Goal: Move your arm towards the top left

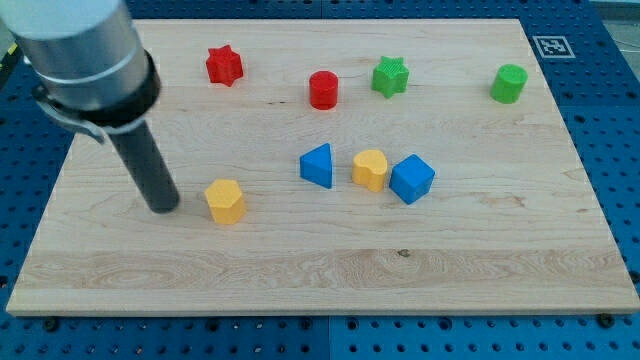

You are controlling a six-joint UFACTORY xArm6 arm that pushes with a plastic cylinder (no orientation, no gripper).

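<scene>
My tip [163, 206] rests on the wooden board [320, 280] at the view's left, just left of the yellow hexagonal block [226, 201] with a small gap between them. The rod rises up and left to the grey arm body at the top left corner. A red star block [224, 66] lies above and right of the tip near the view's top. A red cylinder [323, 89] and a green star block [390, 76] lie further right.
A blue triangular block [318, 165], a yellow heart-shaped block [370, 170] and a blue cube [411, 179] sit in a row at the middle. A green cylinder [509, 83] stands at the top right. A marker tag [550, 46] lies off the board's top right corner.
</scene>
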